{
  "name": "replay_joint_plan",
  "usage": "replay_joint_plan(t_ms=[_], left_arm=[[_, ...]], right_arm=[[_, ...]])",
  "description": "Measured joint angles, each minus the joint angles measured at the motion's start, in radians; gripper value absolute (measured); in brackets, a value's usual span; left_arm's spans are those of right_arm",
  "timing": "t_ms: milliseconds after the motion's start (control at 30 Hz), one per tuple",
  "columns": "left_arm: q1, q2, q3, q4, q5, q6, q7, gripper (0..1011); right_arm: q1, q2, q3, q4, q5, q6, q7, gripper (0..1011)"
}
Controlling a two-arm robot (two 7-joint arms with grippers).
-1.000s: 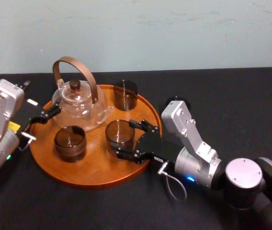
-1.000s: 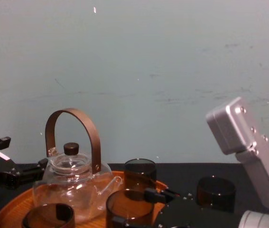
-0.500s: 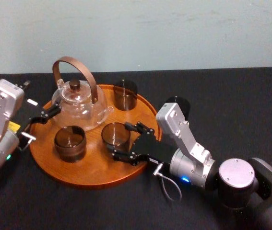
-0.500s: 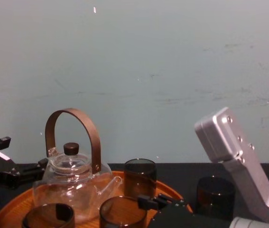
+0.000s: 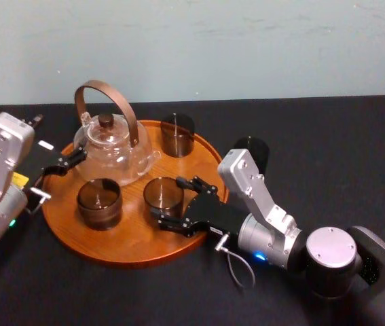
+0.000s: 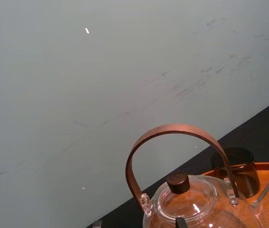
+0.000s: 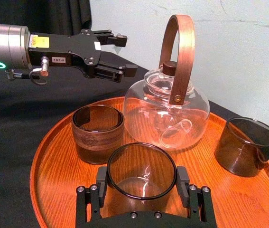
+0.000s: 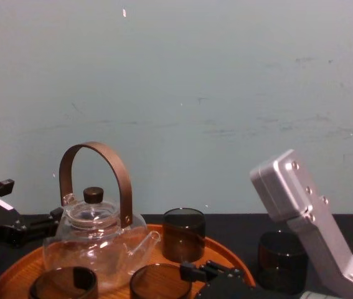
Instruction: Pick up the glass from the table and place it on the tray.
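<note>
Glass [image 5: 163, 193] is between the open fingers of my right gripper [image 5: 167, 198], not gripped. It looks set down on the tray [image 5: 131, 248], toward the right edge, though I can't see its base clearly. A second glass [image 5: 99, 202] stands just beside it and the teapot [image 5: 114, 146] behind. My left gripper [image 5: 60, 166] hangs spread at the tray's left edge.

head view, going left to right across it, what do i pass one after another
left gripper → teapot → far glass on the tray → lone glass on the table. skipped for overlap: front-left glass, and the glass between the right gripper's open fingers
</note>
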Motion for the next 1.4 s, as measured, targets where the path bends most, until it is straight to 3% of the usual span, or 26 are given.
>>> replay_joint_plan(t_ms=[267, 500, 800, 1067, 1400], left_arm=[[0.000, 0.000, 0.000, 0.000, 0.000, 0.000, 0.000, 1001], [0.000, 0.000, 0.000, 0.000, 0.000, 0.000, 0.000, 1001], [0.000, 0.000, 0.000, 0.000, 0.000, 0.000, 0.000, 1001], [0.000, 0.000, 0.000, 0.000, 0.000, 0.000, 0.000, 1001], [0.000, 0.000, 0.000, 0.000, 0.000, 0.000, 0.000, 1001]], right_arm=[[0.000, 0.000, 0.000, 0.000, 0.000, 0.001, -0.001, 891], [0.000, 0.001, 0.000, 0.000, 0.000, 0.001, -0.001, 1002], [-0.004, 0.003, 0.003, -0.006, 0.001, -0.001, 0.000, 1002], [-0.033, 0.034, 0.023, -0.080, 0.004, -0.006, -0.010, 1002], [-0.099, 0.093, 0.067, -0.222, 0.017, -0.006, -0.030, 1002]])
